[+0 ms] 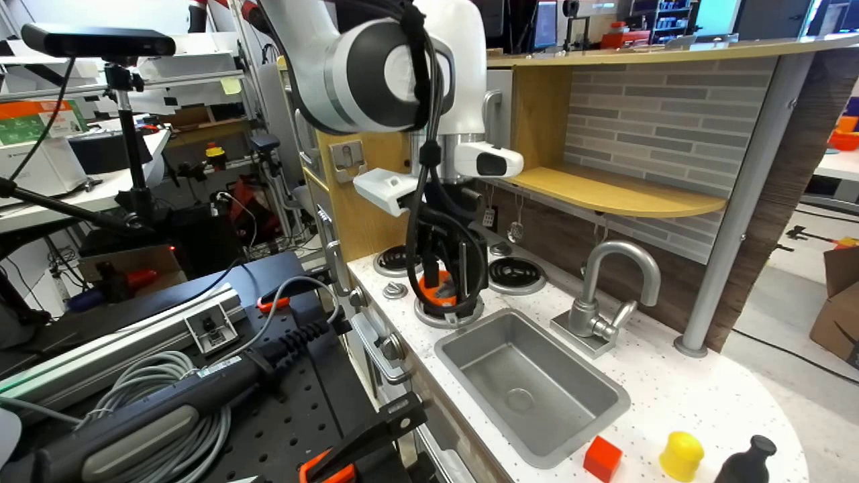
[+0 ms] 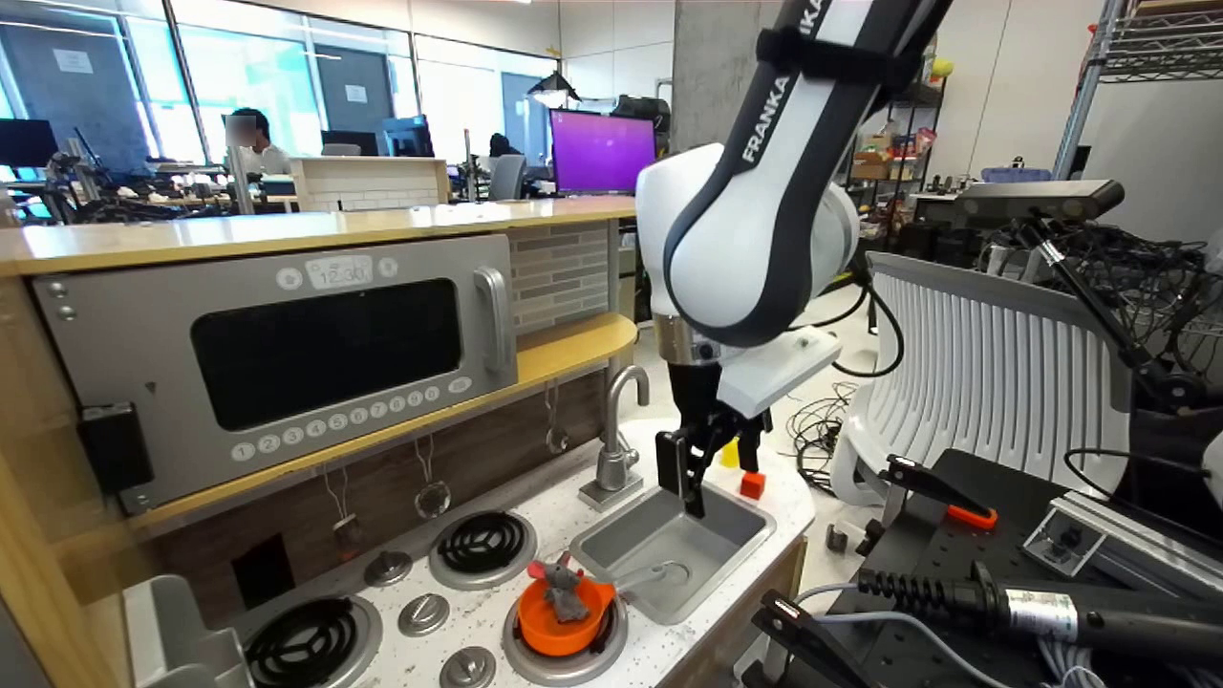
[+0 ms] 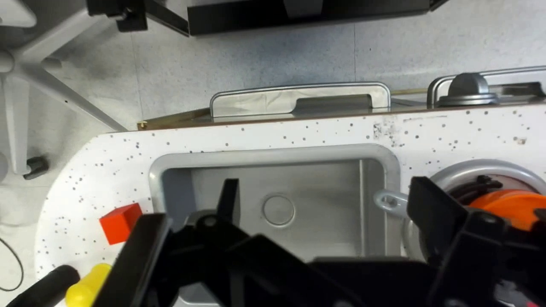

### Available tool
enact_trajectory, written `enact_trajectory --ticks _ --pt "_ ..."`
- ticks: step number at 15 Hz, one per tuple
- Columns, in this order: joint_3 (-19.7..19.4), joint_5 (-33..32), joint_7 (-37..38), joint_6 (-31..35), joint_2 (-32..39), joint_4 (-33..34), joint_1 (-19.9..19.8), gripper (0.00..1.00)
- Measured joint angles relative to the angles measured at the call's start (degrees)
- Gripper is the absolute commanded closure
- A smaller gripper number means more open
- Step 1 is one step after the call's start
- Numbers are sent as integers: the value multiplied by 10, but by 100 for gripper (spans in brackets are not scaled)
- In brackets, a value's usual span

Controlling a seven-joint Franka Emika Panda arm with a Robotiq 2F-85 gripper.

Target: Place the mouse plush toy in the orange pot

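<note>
Your gripper hangs above the sink, its fingers spread wide; the mouse plush toy is in the orange pot, on the burner just beside the sink, near the front edge of the counter; at its rounded end you have the red-orange block, the yellow toy and a black bottle.

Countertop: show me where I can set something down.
Bare countertop lies between the sink, faucet, metal post and yellow toy. Crowded: where the red block, yellow toy and black object cluster, and the burner holding the orange pot with the plush mouse in it.
</note>
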Motion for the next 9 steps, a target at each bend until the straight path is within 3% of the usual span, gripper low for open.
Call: enact_trajectory --ticks 5,9 --pt "43 0 -62 -137 -74 10 -78 0" --pt "59 1 -81 -168 -81 18 -99 0"
